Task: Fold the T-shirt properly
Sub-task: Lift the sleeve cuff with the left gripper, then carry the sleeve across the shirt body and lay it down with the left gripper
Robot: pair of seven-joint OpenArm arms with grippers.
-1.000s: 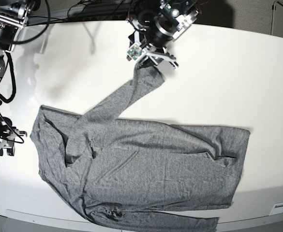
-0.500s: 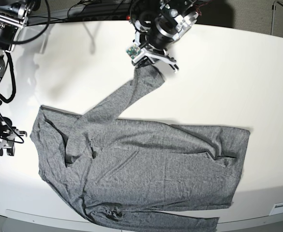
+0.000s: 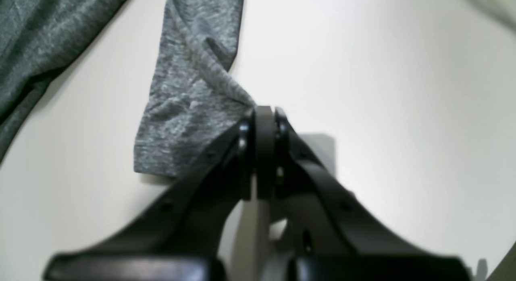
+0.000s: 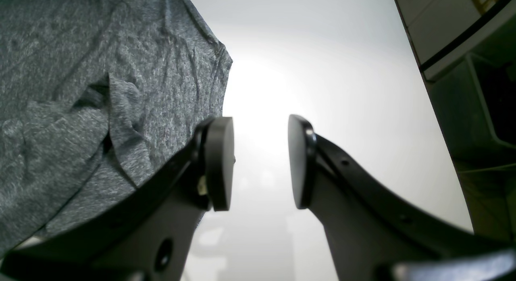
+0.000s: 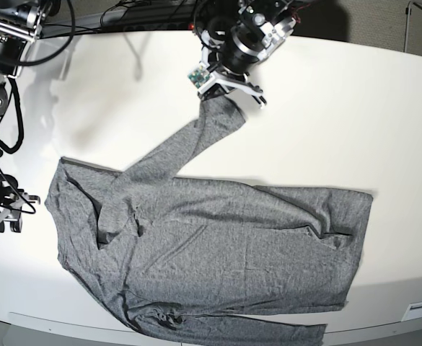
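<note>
The grey T-shirt lies spread over the white table, one long sleeve reaching up toward the back. My left gripper stands at that sleeve's end. In the left wrist view, the left gripper is shut, pinching a corner of the sleeve cuff. My right gripper sits at the table's left edge, just apart from the shirt's shoulder. In the right wrist view it stands open over bare table with nothing between its pads, the T-shirt lying to its left.
Black cables run along the table's back edge. The shirt's hem and lower sleeve reach the front edge. Beyond the table edge in the right wrist view stands dark shelving.
My left gripper has shut on the sleeve cuff and shifted slightly toward the back. The right arm and the shirt's body have not moved.
</note>
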